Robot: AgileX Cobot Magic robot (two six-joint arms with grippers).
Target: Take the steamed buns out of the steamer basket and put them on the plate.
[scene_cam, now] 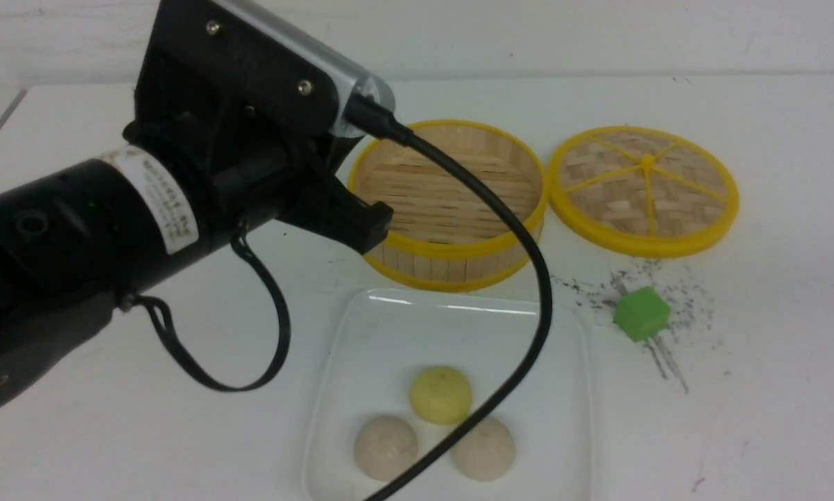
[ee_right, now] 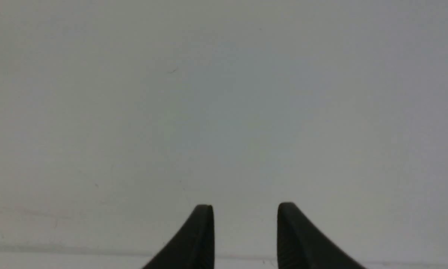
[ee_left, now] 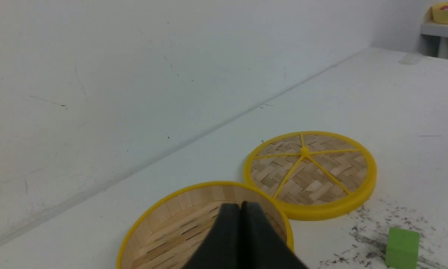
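1. Black and bulky, the left arm [scene_cam: 76, 236] fills the left of the front view. The left tool [ee_left: 239, 215] hangs over the left rim of the steamer basket [scene_cam: 451, 202], its fingers pressed together on nothing.
2. A black cable [scene_cam: 538, 292] loops from that wrist down across the plate [scene_cam: 458, 327]. It passes between the yellow bun [scene_cam: 440, 394] and the right-hand beige bun [scene_cam: 485, 449]. If the arm swings away sharply, I judge the cable could sweep a bun off the plate or nudge the plate itself.
3. The plate sits near, in the middle, just in front of the basket. All three steamed buns [scene_cam: 385, 447] lie clustered on its near half.
4. The basket shows only bare slats, so no bun is in it. The left tool sits well above the rim, but a careless descent could clip it and shove the basket into the plate.
5. The lid [scene_cam: 644, 188] lies flat just right of the basket. The green cube [scene_cam: 640, 313] sits nearer, apart from both, on a scuffed patch of tabletop [scene_cam: 771, 348].
6. The right tool [ee_right: 245, 224] is outside the front view. Its own wrist view shows the fingers spread, nothing between them, facing a blank pale surface.
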